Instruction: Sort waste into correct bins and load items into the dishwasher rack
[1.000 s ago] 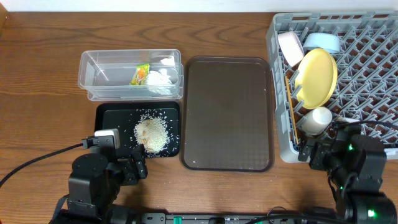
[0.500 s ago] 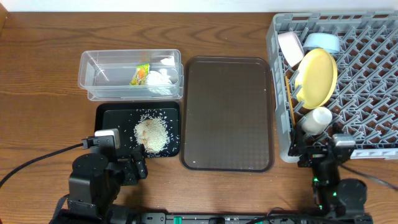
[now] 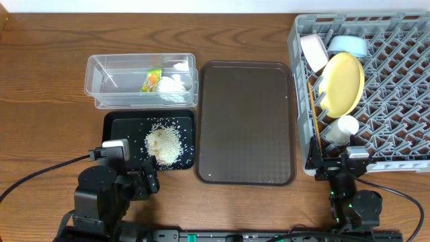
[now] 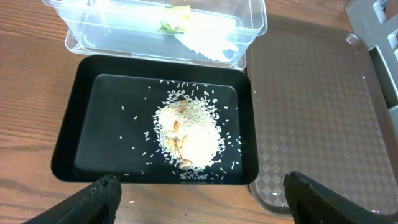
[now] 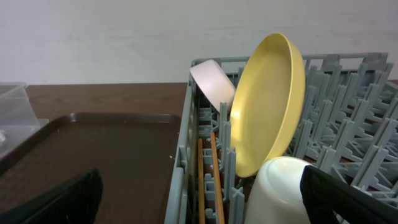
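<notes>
Two claws, both spread wide and holding nothing.

Right claw [image 5: 199, 186]: fingers sit at the lower left and lower right corners of the right wrist view with clear air between them. The white cup [image 5: 283, 186] is directly ahead and slightly right, close to the right finger, mouth down among the pegs. Above the cup the yellow plate [image 5: 267, 106] stands on edge. The white bowl [image 5: 211, 84] leans beyond the plate, toward upper centre. The chopsticks [image 5: 208, 180] lie left of the cup, with their long axis running straight away from the claw along the wall of the dishwasher rack [image 3: 299, 101]. In the overhead view the light blue bowl [image 3: 349, 46] sits at the upper part of the rack.

Left claw [image 4: 202, 186]: the black tray [image 4: 93, 124] is straight ahead, its long axis across the frame, with the rice [image 4: 189, 130] heaped in its right half and a few grains scattered around. The clear tub [image 3: 107, 74] touches the tray's upper edge and holds the snack wrapper [image 3: 152, 81] and the tissue [image 3: 173, 86].

Judgement: nothing of the task lies loose, so sorting and loading look finished. The right arm is nearer the rack and the left arm nearer the bins. Any coming move is most likely a retreat. For the right claw the risks are the rack wall and the cup close ahead, so a straight pull-back looks safest.

Open room: the bare brown serving tray [image 3: 245, 124] at frame centre and the tabletop [image 3: 40, 121] at far left.
</notes>
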`<control>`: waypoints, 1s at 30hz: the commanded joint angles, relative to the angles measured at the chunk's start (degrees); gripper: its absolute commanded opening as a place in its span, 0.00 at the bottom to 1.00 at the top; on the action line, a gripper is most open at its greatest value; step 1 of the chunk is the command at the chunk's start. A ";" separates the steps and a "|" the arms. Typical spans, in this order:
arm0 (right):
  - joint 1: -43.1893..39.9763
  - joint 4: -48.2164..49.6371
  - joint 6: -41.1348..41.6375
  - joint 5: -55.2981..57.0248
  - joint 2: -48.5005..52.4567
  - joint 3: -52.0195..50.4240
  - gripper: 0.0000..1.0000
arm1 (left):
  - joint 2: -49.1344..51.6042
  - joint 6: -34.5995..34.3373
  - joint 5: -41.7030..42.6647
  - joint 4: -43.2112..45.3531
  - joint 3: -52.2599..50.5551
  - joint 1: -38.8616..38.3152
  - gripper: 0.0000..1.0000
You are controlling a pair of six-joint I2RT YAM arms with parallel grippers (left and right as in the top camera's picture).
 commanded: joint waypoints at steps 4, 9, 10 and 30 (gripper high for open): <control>0.74 -0.26 -0.96 0.15 -0.33 -0.09 0.99 | -0.11 -0.48 -0.66 0.07 -0.15 0.17 0.87; 0.74 -0.26 -0.96 0.15 -0.33 -0.09 0.99 | -0.11 -0.48 -0.66 0.07 -0.15 0.17 0.87; 0.74 -0.26 -0.96 0.15 -0.33 -0.09 0.99 | -0.11 -0.48 -0.66 0.07 -0.15 0.17 0.86; 0.74 -0.26 -0.96 0.15 -0.33 -0.09 0.99 | -0.52 0.15 -1.16 -1.01 -0.22 0.35 0.87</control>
